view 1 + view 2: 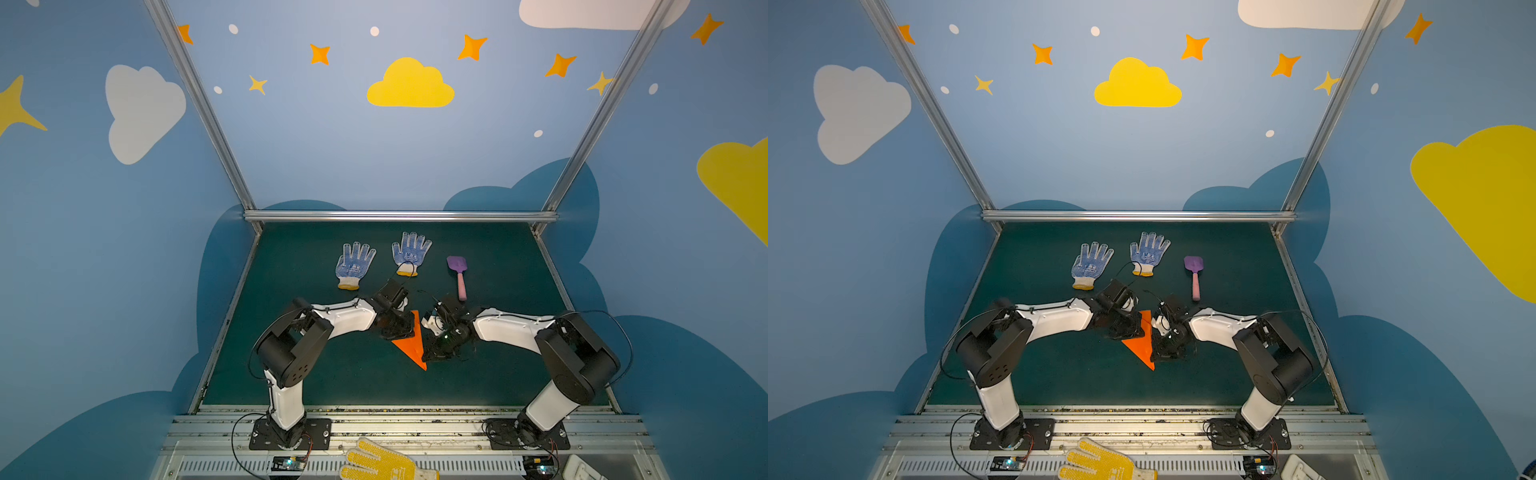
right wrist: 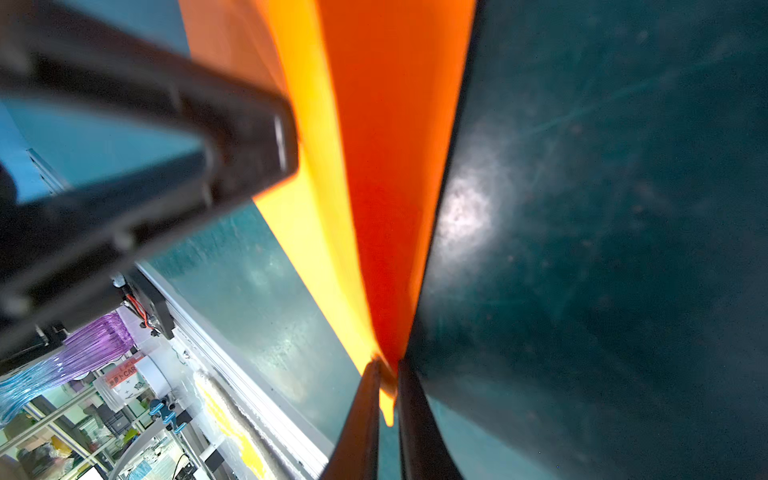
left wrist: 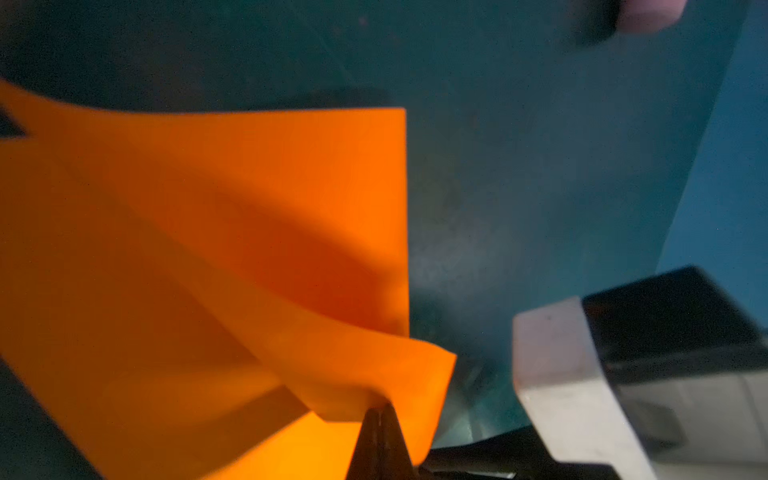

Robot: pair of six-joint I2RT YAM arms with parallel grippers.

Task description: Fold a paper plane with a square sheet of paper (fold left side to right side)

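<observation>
Both pairs of jaws are pinched together on paper — the left gripper (image 3: pixel 379 430) clamps a lifted flap corner, the right gripper (image 2: pixel 388 395) nips a folded edge; the orange paper (image 1: pixel 413 345), a part-folded triangle, lies mid-table on the green mat (image 1: pixel 332 374); a wing fold seems in hand — next, carry the flap across squarely.

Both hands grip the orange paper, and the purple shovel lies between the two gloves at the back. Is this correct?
Not quite. In both top views the shovel lies right of the left glove and the right glove, not between them. The rest holds: the left hand and the right hand each grip the paper.
</observation>
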